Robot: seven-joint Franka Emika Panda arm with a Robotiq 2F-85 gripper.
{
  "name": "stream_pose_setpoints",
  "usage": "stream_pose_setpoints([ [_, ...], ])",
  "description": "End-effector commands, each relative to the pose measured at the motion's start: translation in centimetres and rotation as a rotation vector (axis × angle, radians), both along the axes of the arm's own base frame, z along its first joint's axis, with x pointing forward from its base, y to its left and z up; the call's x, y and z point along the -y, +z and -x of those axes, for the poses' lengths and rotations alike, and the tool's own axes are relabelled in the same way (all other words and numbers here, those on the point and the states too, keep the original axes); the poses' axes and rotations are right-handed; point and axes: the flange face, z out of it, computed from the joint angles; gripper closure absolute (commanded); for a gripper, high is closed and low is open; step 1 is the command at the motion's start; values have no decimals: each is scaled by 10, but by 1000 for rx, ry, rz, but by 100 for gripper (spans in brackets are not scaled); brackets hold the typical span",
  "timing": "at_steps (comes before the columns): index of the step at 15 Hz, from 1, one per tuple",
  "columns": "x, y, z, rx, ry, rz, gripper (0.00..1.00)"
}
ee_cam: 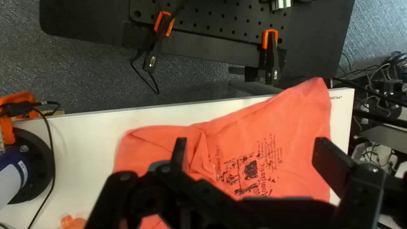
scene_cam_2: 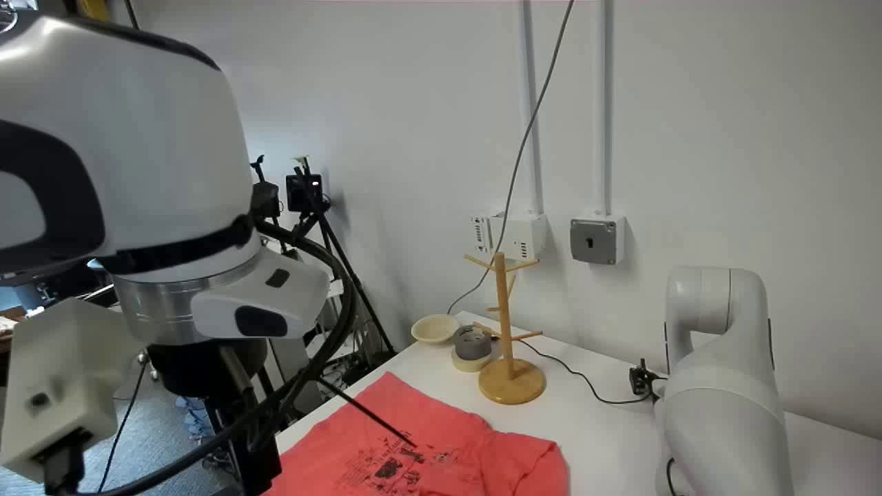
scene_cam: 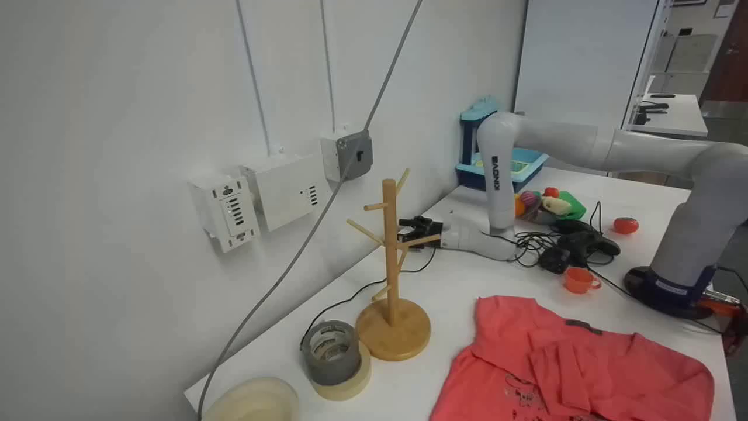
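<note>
Fingers (ee_cam: 332, 168) stand wide apart, nothing in their grip, and there's the red shirt (ee_cam: 295, 136) below, rumpled on the surface (ee_cam: 82, 143); in an exterior view, a wooden stand (scene_cam: 392, 280) rises left of it!

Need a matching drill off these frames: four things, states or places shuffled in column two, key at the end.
Column 1
1. Gripper
2. Shirt
3. Grey tape
4. Stand

Column 2
A. red, with dark print
B. wooden, upright
C. open, holding nothing
D. stacked on a pale roll

Pairs: 1-C, 2-A, 3-D, 4-B
</note>
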Motion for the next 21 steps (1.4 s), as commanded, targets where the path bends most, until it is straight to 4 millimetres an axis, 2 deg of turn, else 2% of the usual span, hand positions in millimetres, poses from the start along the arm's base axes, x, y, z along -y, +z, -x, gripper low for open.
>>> stream_pose_setpoints([
  [1, 0, 0, 0, -1, 0, 0, 0],
  [15, 0, 0, 0, -1, 0, 0, 0],
  [21, 0, 0, -1, -14, 63, 22, 0],
])
